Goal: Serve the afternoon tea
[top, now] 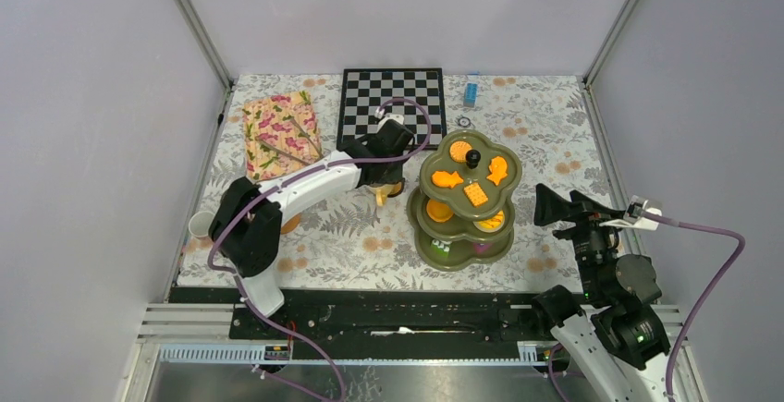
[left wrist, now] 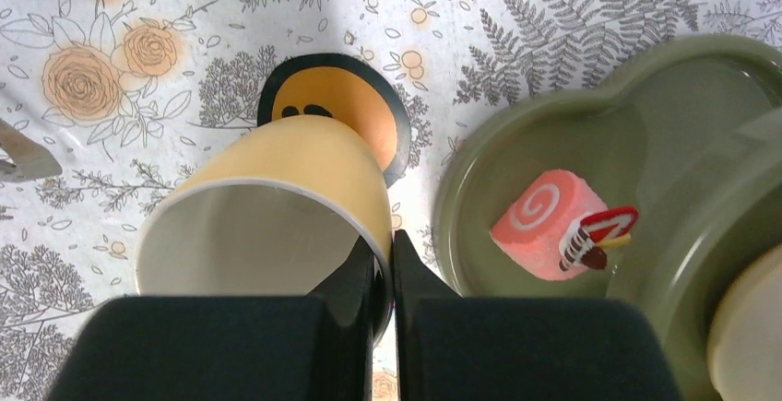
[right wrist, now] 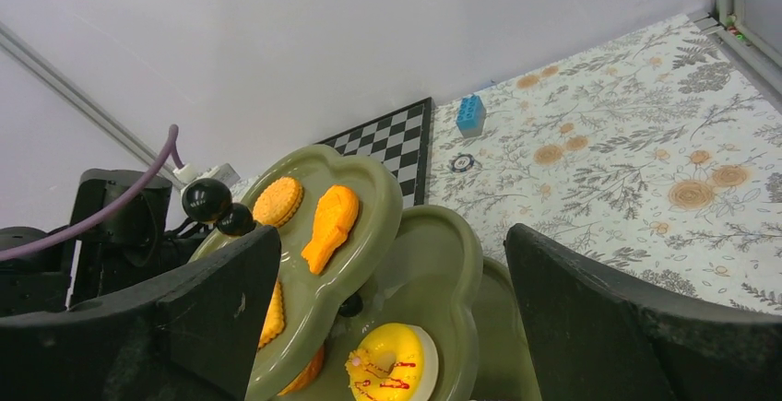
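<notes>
Pinching the wall of the cream-yellow mug at the bottom of the left wrist view, the left gripper has its jaws nearly closed, one inside the rim and one outside, so the mug hangs tilted. Just beyond it the orange coaster lies on the desk, probably its landing spot. Beside that is the lowest tier of the olive stand, which holds a pink swirl roll. At mid-right of the top view the right gripper hovers with jaws wide, clear of the stand. The chessboard lies farthest back.

fern-print bench: chessboard, floral tray, blue block at back; green tiered stand centre-right; white mug at left edge; coaster beside stand.
</notes>
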Controlling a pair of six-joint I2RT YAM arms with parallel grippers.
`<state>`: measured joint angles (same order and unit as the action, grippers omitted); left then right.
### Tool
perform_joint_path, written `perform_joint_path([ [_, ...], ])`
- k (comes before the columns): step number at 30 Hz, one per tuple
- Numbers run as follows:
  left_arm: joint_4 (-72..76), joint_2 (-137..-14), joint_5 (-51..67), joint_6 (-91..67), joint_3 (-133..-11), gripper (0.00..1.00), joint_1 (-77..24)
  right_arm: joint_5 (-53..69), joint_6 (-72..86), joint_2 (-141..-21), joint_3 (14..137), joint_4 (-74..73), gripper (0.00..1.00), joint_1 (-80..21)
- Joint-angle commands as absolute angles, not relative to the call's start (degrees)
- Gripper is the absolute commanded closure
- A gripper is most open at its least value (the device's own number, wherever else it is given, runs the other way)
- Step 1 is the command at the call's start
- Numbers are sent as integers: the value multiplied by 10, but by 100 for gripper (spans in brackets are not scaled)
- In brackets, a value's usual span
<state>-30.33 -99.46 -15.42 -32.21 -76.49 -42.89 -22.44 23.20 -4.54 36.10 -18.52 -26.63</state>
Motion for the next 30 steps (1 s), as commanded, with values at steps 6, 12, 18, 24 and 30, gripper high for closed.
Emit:
perform_joint_path([
  [6,-229,-1013,-146,-297,-825,100,-418,-246,222,-40,386,-181,2,-269],
  [12,-232,-1031,-140,-294,-840,100,-417,-250,219,-40,387,-181,2,-269],
  [18,-240,-1040,-147,-295,-841,100,-417,-254,215,-39,387,-180,2,-269],
  [24,-256,-1048,-148,-294,-849,100,-417,-255,216,-39,381,-180,2,-269],
  [30,-286,-1058,-160,-296,-866,100,-417,-256,217,-42,378,-180,2,-269],
])
